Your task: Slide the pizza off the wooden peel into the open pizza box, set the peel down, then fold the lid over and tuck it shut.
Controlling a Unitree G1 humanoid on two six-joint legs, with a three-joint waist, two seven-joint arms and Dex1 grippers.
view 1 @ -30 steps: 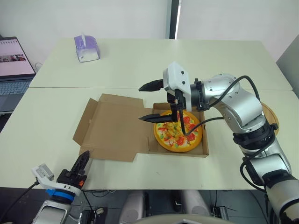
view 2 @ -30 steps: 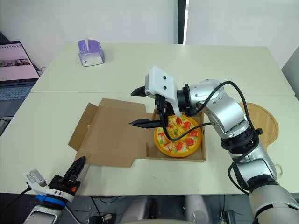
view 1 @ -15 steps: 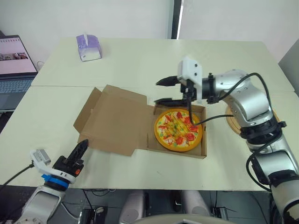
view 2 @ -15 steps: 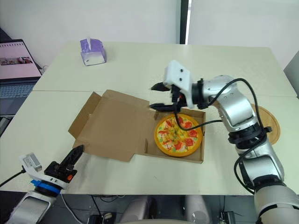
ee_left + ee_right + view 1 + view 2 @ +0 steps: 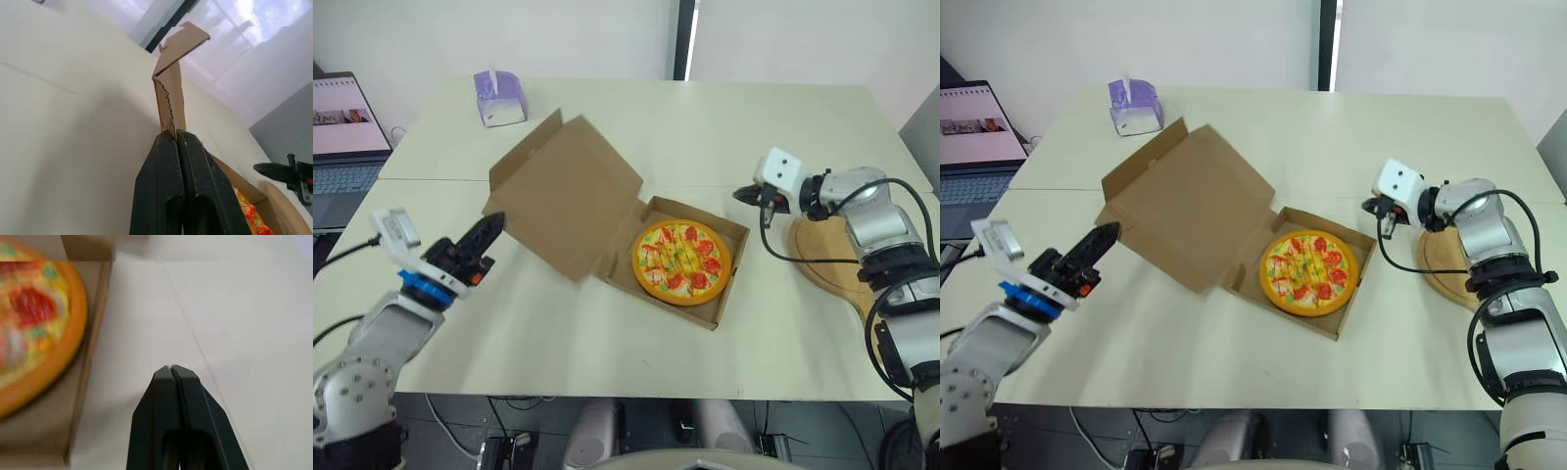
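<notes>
The pizza lies in the cardboard box at the middle of the table. The box lid stands raised and tilted on the box's left side. My left gripper is shut, and in the left wrist view its tips sit right at the lid's edge; I cannot tell whether they touch it. My right gripper is shut and empty, just off the box's far right corner. The wooden peel lies flat on the table at the right, under my right arm.
A purple tissue box stands at the far left of the table. An open laptop sits on a separate desk to the left. Bare tabletop lies in front of the box.
The lid has risen from flat to standing tilted. My right gripper swung right past the box and shut. My left arm rose together with the lid.
</notes>
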